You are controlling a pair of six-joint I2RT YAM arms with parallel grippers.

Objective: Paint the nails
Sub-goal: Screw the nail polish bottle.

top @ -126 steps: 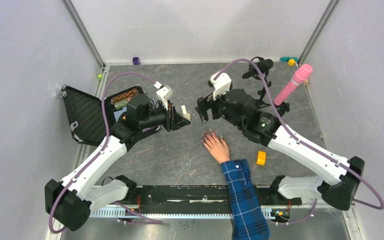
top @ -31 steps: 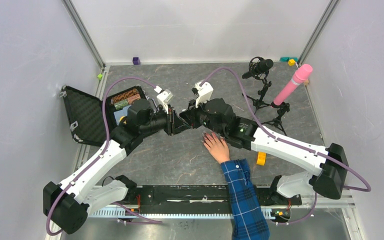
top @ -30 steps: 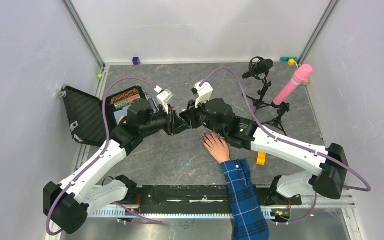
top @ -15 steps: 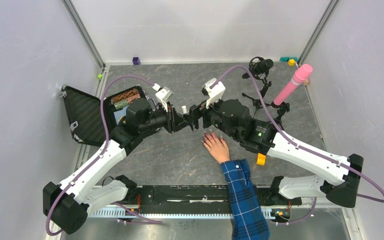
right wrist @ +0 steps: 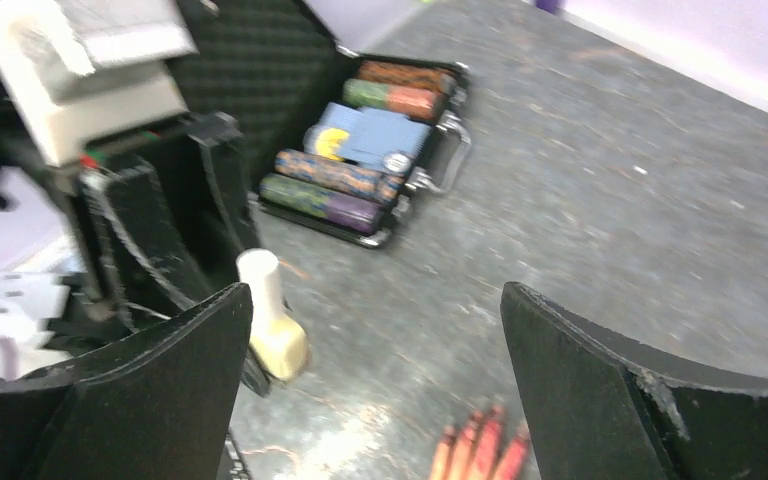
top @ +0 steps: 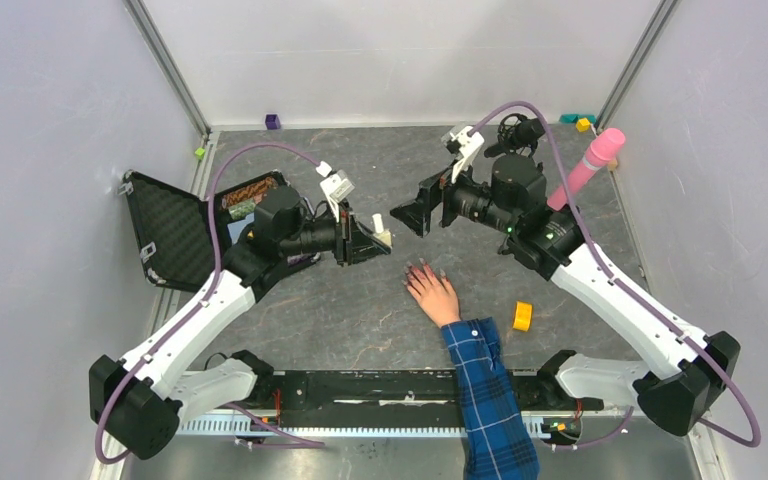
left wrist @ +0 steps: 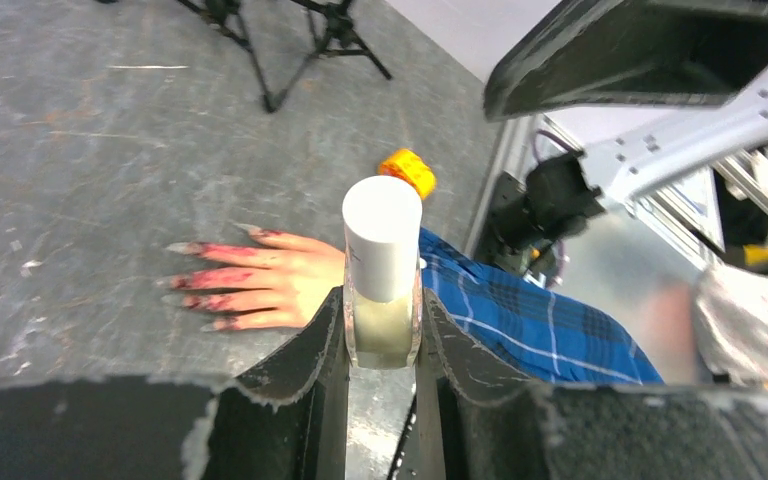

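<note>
A pale hand (top: 433,292) in a blue plaid sleeve (top: 485,385) lies flat on the grey table, its nails (top: 421,267) pointing toward the grippers. In the left wrist view the fingers are smeared red and the nails (left wrist: 182,248) look pale and pointed. My left gripper (top: 373,241) is shut on a small white-capped bottle (top: 380,228), held upright left of the hand; the left wrist view shows the bottle (left wrist: 381,268) pinched between both fingers. My right gripper (top: 412,214) hangs wide open beyond the hand, with nothing between its fingers (right wrist: 145,400).
An open black case (top: 170,232) with rolls inside lies at the left. A microphone tripod (top: 520,135) and a pink cylinder (top: 587,166) stand at the back right. A yellow ring (top: 522,316) lies right of the sleeve. Small blocks (top: 273,121) sit by the far wall.
My right gripper was shut at the bottle's cap; it has opened, let go and pulled back a little. The left gripper still holds the bottle. The hand has not moved.
</note>
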